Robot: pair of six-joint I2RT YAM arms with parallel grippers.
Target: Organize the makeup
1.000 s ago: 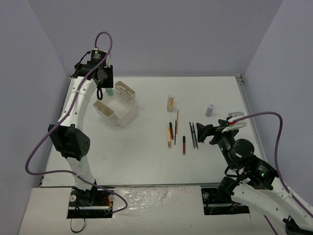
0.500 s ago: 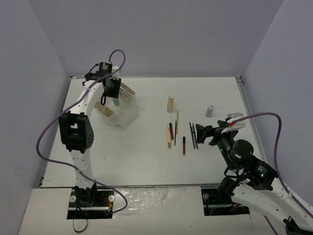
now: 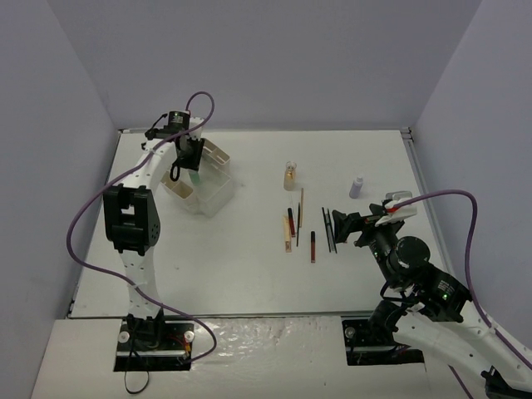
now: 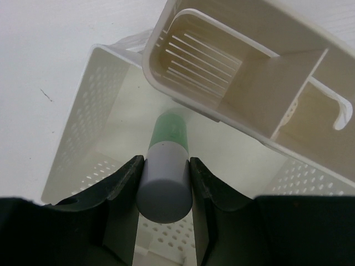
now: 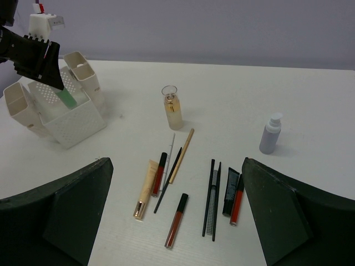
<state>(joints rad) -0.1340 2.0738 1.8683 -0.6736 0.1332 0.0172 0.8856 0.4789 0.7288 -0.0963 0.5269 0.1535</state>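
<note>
Left end effector clenched on green bottle, tip just beyond fingers, at white box bin. Risk — nose clips insert rim just ahead, bottle tips out. Right end effector released.

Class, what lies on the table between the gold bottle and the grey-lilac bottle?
Nothing: that stretch of table between the gold bottle and the grey-lilac bottle is bare, plainest in the right wrist view.

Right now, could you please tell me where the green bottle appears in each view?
Top external: green bottle upper left, at the white box.
Left wrist: bottle centre, clamped by the left gripper.
Right wrist: bottle upper left, tilted into the box.
Shared landmark: the white box.
</note>
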